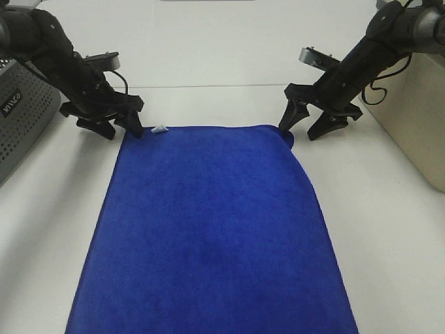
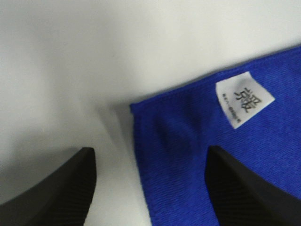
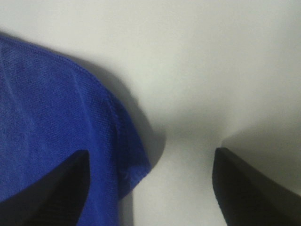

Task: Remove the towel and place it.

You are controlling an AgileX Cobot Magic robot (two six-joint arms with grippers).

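The left claw (image 1: 115, 129) stands spread at the far left corner of the towel (image 1: 212, 229), holding nothing. In its wrist view one finger (image 2: 51, 193) sits over bare worktop (image 1: 389, 229) and the other (image 2: 249, 188) over blue cloth, so the towel's corner lies between them. The white tag (image 2: 244, 99) lies flat on the cloth just beyond that finger, near the corner edge.

The right claw (image 1: 309, 125) is also spread wide and empty, set at the far right corner. Its wrist view shows one finger (image 3: 44, 188) above the towel and the other (image 3: 256, 188) over bare worktop, with the corner, slightly curled and lifted off the surface, in the gap.

The towel lies flat and spread on the white worktop, its long axis running from the claws toward the camera, its near end leaving the bottom of the high view. Each arm has its own corner directly under it, neither nearer than the other. Whether the fingertips touch the cloth or worktop cannot be told.

A grey perforated basket (image 1: 21, 115) stands to the left and a beige box (image 1: 417, 118) to the right.

The coming move looks to be closing both claws on the two far corners; each corner is straddled, so a straight pinch should catch it.
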